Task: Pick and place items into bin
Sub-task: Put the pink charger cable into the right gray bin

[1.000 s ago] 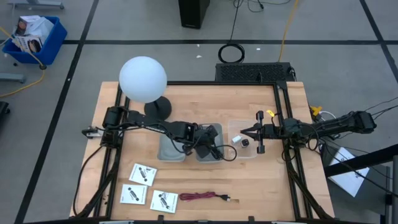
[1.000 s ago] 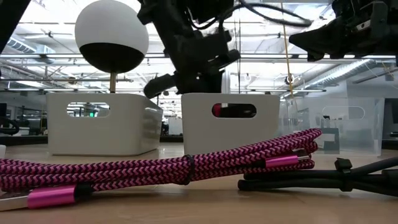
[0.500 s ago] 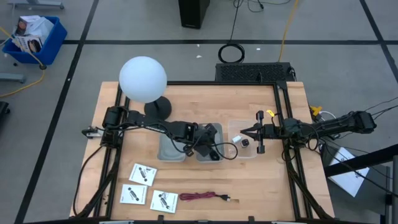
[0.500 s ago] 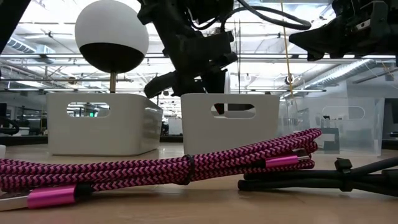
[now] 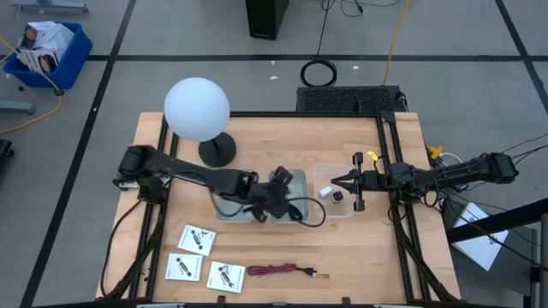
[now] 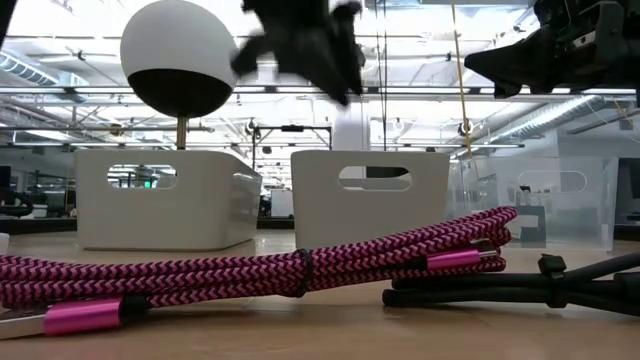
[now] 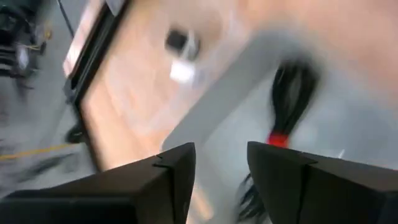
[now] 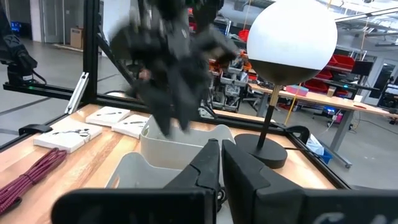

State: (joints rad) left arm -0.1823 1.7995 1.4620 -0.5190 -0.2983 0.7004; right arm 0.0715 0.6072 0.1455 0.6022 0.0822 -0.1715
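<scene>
My left gripper [image 5: 278,201] hangs open and empty above the middle grey bin [image 5: 295,214]; it shows high up in the low view [image 6: 320,50]. A black coiled cable bundle with a red band [image 7: 289,99] lies on that bin's floor. My right gripper [image 5: 336,182] waits shut over the clear bin [image 5: 347,210], where a tiny black cube [image 5: 337,196] and a tiny white piece [image 5: 325,192] lie. Three white packets [image 5: 195,239] [image 5: 182,269] [image 5: 226,275] lie flat near the table's near left corner. A pink braided cable [image 5: 274,271] lies beside them.
A second grey bin [image 5: 231,205] stands left of the middle one. The white globe lamp [image 5: 197,109] on its black base [image 5: 217,150] stands at the far left. In the low view the pink cable [image 6: 250,265] and a black cable [image 6: 520,285] lie before the bins.
My left gripper has risen out of the middle bin and drawn back a little toward the table's left and near edge, its arm swinging outward at the shoulder. The red of the bundle, seen earlier through the bin's handle slot, has dropped from sight there.
</scene>
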